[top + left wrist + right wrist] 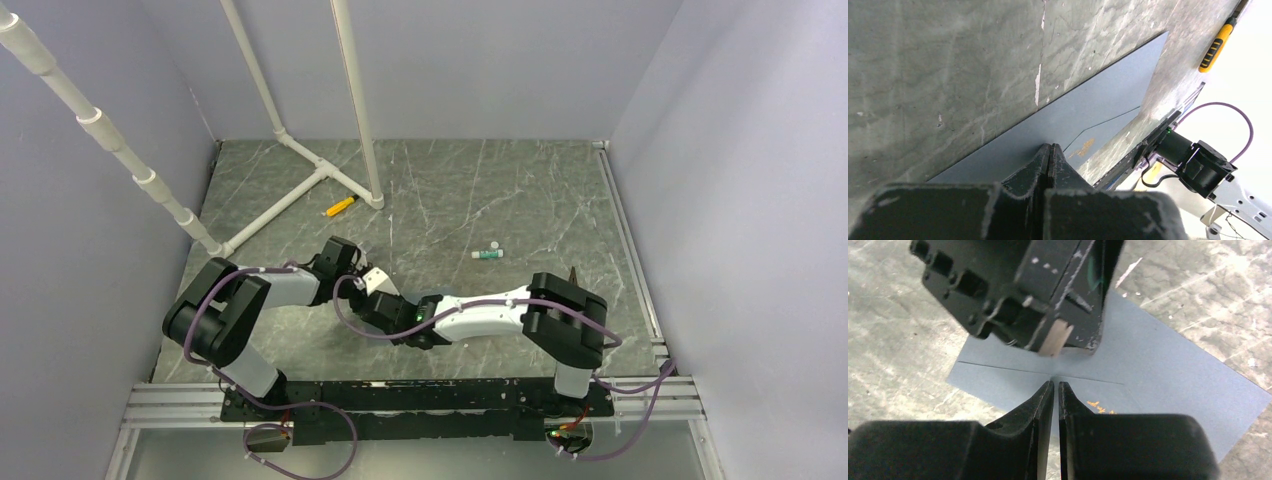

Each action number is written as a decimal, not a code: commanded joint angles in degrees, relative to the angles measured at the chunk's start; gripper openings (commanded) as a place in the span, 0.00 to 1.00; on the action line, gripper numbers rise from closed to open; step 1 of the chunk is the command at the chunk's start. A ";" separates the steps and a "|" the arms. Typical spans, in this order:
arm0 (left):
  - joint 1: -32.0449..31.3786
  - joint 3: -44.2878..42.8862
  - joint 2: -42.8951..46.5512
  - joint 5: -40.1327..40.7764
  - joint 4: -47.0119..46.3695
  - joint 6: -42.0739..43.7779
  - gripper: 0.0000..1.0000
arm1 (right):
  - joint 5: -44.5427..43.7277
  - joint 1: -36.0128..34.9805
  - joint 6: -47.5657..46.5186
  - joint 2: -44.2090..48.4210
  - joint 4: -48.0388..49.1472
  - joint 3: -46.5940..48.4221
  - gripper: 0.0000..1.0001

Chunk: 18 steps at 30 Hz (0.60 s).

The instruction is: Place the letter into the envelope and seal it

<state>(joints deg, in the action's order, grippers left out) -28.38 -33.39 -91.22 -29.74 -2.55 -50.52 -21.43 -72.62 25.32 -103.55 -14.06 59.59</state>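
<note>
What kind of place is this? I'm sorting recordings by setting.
Likely a robotics lab test cell: plain grey walls box in a marble-patterned tabletop, a white pipe frame stands on it, and arms are bolted to a rail.

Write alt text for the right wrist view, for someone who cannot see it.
A flat slate-grey envelope lies on a grey marbled table, flap folded down with its edge showing as a thin line and a small orange mark beside it. The right gripper, nearly closed, points at that line, and the left gripper hangs just above the envelope.
</note>
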 commanded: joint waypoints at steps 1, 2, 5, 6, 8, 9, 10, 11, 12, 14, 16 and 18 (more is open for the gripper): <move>1.15 4.51 -3.77 10.66 1.46 1.83 0.02 | 10.86 -2.56 -0.30 -2.87 -0.45 -2.64 0.16; 1.32 4.87 -3.85 10.41 0.83 1.57 0.02 | 11.14 -2.60 -0.42 -2.63 0.54 -3.01 0.16; 1.85 5.68 -4.18 9.84 -0.35 1.22 0.02 | 11.12 -2.61 -0.30 -2.15 2.38 -4.13 0.17; 1.96 5.91 -4.22 9.68 -0.63 1.15 0.02 | 11.02 -2.61 -0.23 -2.10 2.84 -4.36 0.18; 2.18 6.10 -4.33 9.53 -1.01 1.13 0.02 | 10.67 -2.61 0.40 -2.38 3.32 -4.41 0.19; 2.30 6.18 -4.32 9.46 -1.04 1.08 0.02 | 10.45 -2.56 0.68 -2.58 3.41 -4.35 0.19; 2.32 6.21 -4.32 9.37 -1.14 1.05 0.02 | 10.18 -2.53 1.00 -2.83 3.43 -4.19 0.19; 2.36 6.24 -4.32 9.35 -1.27 0.97 0.02 | 10.26 -2.53 1.26 -3.07 3.47 -4.00 0.19; 2.43 6.31 -4.32 9.35 -1.35 0.89 0.02 | 10.89 -2.52 1.08 -3.14 3.84 -4.01 0.20; 2.58 6.48 -4.32 9.35 -1.53 0.74 0.03 | 12.73 -2.53 0.43 -2.90 5.56 -4.78 0.20; 3.00 6.80 -4.63 8.99 -1.95 0.54 0.03 | 15.29 -2.49 -0.58 -2.34 9.01 -6.15 0.21; 3.28 7.15 -4.90 8.60 -2.53 0.30 0.02 | 17.48 -2.54 -1.65 -2.12 11.33 -6.93 0.21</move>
<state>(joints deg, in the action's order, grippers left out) -26.22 -29.56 -91.90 -33.41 -10.28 -53.17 -17.74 -73.34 23.49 -102.85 -6.61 56.62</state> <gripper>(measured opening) 0.031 0.204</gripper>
